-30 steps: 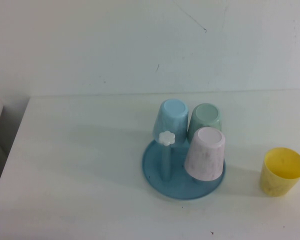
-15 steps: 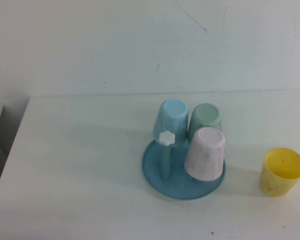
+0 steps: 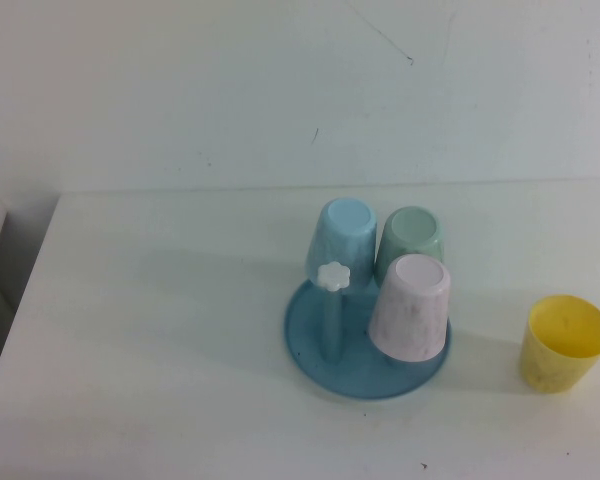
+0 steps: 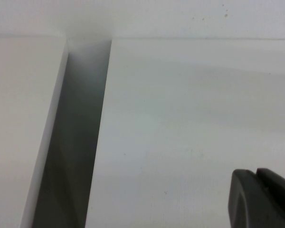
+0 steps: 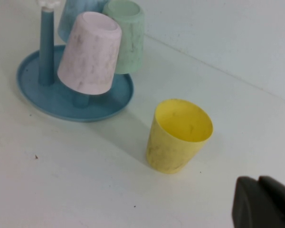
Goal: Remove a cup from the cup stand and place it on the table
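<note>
Yellow cup [image 3: 566, 344] upright on white tabletop [image 3: 160, 340], right of cup stand [image 3: 365, 345]
Only wrist views show left end effector [image 4: 263, 199] and right end effector [image 5: 265, 203]; both are shut

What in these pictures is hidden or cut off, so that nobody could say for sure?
- Left gripper: left wrist view, cut by the picture's edge. Absent from the high view.
- Right gripper: right wrist view, likewise cut off, near the yellow cup.
- Pegs under the pink cup, blue cup and green cup: high view, covered by the upturned cups.
- Cup stand: its far rim hidden behind those cups.
</note>
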